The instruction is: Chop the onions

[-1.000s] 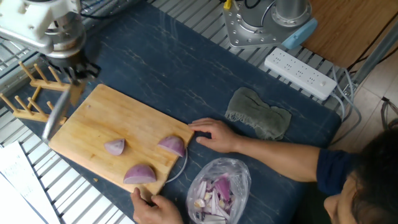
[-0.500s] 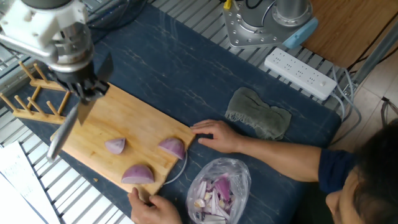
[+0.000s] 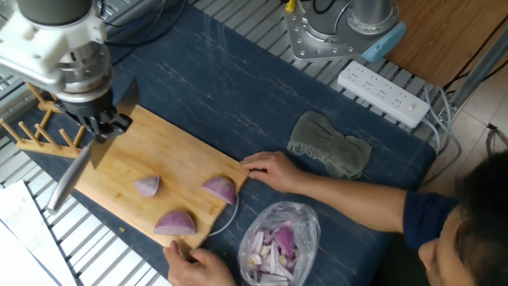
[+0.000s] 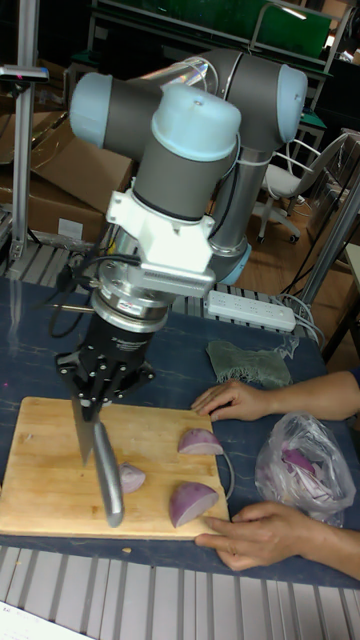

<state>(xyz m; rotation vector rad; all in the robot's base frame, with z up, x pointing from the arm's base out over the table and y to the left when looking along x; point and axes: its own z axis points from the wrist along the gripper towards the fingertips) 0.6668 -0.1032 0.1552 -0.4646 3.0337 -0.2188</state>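
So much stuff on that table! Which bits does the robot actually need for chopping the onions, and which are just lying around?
Part of the job:
- three onion wedges
- knife held in the end effector
- wooden cutting board, steadied by a person's hands

Just lying about:
- bag of onion scraps
- grey cloth
- power strip
- wooden rack

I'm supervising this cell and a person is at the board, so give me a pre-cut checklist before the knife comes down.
1. Knife gripped: ok, the gripper is shut on it, blade pointing down.
2. Onion wedges on the cutting board: ok, three lie apart.
3. Knife lined up over a wedge: cannot tell; in the fixed view it hangs beside the nearest wedge.
4. Person's hands off the board: not ok, both hold its edge.
5. Bag of scraps out of the way: ok, off the board.
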